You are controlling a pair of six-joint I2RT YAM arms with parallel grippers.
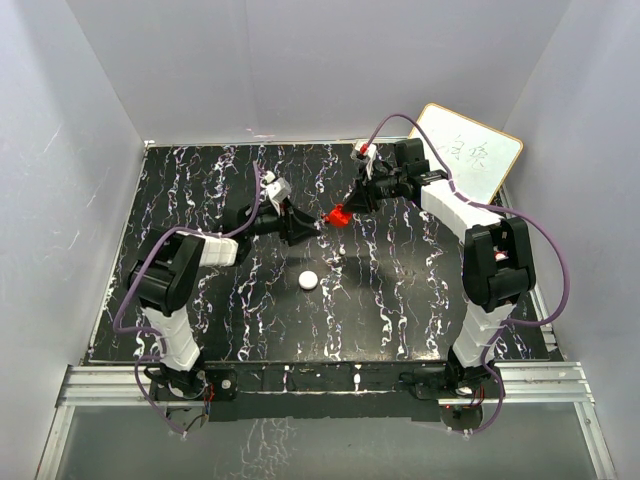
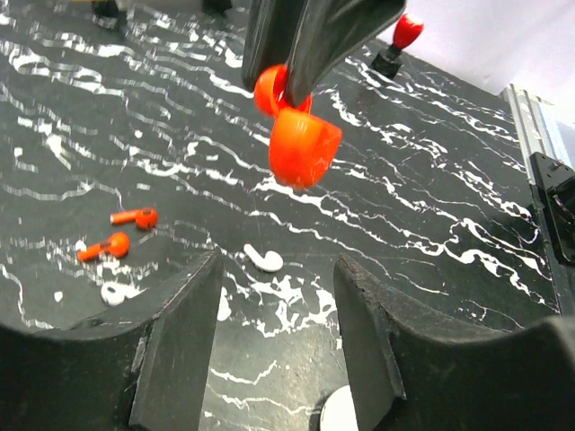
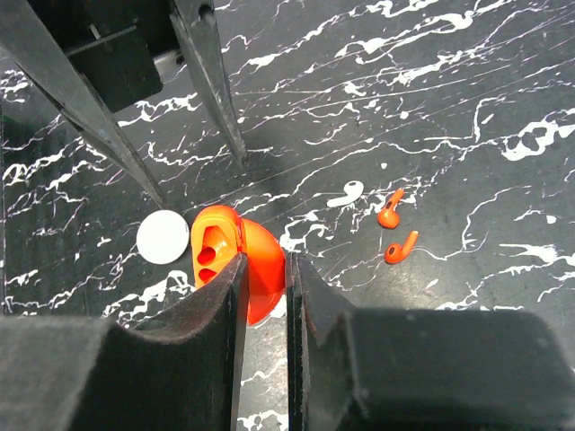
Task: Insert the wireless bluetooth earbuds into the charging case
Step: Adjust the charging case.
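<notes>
The charging case is orange with its lid swung open, showing two sockets. My right gripper is shut on it and holds it above the table; it shows too in the top view as the case and in the left wrist view as the case. Two small orange earbuds lie loose on the table, side by side; the left wrist view has them as earbuds. My left gripper is open over the table with nothing between its fingers, close to the case.
A white round puck lies mid-table, just under the left gripper. A white earbud and another white piece lie near the orange ones. A whiteboard leans at the back right corner. White walls close in three sides.
</notes>
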